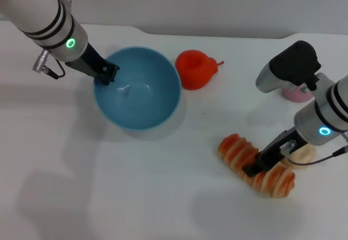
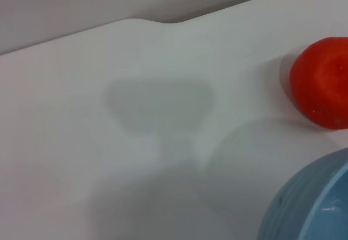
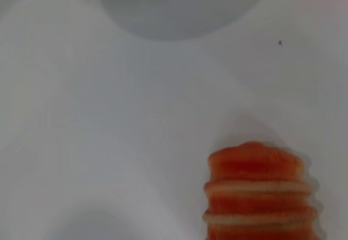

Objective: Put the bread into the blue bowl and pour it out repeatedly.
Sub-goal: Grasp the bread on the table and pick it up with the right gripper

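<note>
On the white table [image 1: 163, 196], toward my right, I see the ridged orange-and-cream striped bread loaf [image 1: 255, 165] lying flat, with the right gripper [image 1: 260, 166] down across its middle, jaws closing around it. My left gripper [image 1: 106, 72] pinches the left rim of the round light-blue plastic bowl [image 1: 137, 87], which stands well apart from the loaf, beside a red-orange stemmed fruit [image 1: 197, 68].

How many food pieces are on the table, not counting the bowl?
4, maybe more hidden: the bread under the right gripper, a red-orange fruit beside the blue bowl, a beige lump behind the bread, a pink fruit behind the right arm.
</note>
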Motion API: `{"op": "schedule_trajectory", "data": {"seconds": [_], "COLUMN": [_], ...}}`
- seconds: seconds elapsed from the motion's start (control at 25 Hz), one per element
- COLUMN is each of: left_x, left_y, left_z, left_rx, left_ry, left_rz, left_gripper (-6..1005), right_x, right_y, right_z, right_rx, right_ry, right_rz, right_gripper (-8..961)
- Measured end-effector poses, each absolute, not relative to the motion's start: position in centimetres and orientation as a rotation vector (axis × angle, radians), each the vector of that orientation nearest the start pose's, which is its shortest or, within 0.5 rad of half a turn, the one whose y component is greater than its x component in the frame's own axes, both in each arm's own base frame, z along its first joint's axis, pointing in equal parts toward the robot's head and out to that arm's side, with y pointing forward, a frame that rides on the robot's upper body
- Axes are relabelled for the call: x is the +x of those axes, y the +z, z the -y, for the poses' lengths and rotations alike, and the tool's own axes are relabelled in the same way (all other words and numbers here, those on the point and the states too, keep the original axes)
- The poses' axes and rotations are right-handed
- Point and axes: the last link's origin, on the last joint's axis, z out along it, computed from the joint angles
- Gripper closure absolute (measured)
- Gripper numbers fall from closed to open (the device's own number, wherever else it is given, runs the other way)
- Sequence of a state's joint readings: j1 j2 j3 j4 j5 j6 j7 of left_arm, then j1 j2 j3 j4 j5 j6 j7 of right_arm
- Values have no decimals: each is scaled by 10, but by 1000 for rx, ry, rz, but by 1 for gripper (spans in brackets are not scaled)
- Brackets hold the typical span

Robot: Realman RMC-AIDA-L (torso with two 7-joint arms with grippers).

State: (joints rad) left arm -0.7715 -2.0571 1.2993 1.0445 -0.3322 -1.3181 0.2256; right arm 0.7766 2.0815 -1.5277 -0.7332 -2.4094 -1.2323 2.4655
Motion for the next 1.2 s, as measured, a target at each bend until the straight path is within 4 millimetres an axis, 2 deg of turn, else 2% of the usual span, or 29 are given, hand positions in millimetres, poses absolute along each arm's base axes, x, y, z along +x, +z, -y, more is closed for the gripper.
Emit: {"op": "schedule_trajectory", "data": {"seconds": [0.24,0.6,1.2], "left_x": [-204,-203,-200], "left_y": [6,4,-9], "left_z": [-413,-415,-414], "left_rx": [-2139,-2136,-2167], "left_ry": [445,428,497], "left_rz": [1240,1236,1221], "left_gripper": [999,999,1000], "right_x": [217,220,226], "right_y": [-86,-80,-41], "right_z": [-359,-359,-375], "right_rx": [-2707,-2699,-2666], "right_ry": [-532,-503,-233], "right_rz": [-1065,-1056,-1046], "right_gripper": [529,628,732]}}
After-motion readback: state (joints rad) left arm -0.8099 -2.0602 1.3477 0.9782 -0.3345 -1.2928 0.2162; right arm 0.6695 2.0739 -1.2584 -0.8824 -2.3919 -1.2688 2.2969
